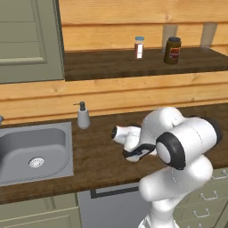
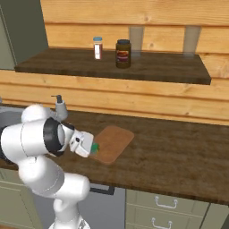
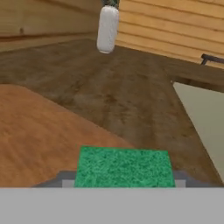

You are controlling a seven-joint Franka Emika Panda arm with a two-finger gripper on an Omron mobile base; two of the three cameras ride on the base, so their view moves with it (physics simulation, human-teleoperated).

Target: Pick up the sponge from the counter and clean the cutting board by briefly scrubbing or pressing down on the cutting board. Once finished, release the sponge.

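On the dark wooden worktop [image 2: 179,147], near its front edge, my tool [image 2: 92,149] is low over the near left corner of the cutting board [image 2: 114,142]. It is closed on the sponge [image 3: 123,168] with the fingers wide apart; in the hand view the green top of the sponge lies between my two fingertips [image 3: 64,180], one at each side of it. In the right base view a small green piece of the sponge shows at the tip of the tool, just at the edge of the board. I cannot tell if the sponge touches the board or is a little above it. The board lies flat on the worktop. A soap dispenser [image 1: 83,116] stands by the back wall, next to the steel sink [image 1: 31,151]. On the higher shelf [image 2: 161,69] stand a small blue-capped bottle [image 2: 97,48] and a dark jar [image 2: 123,53], near each other.
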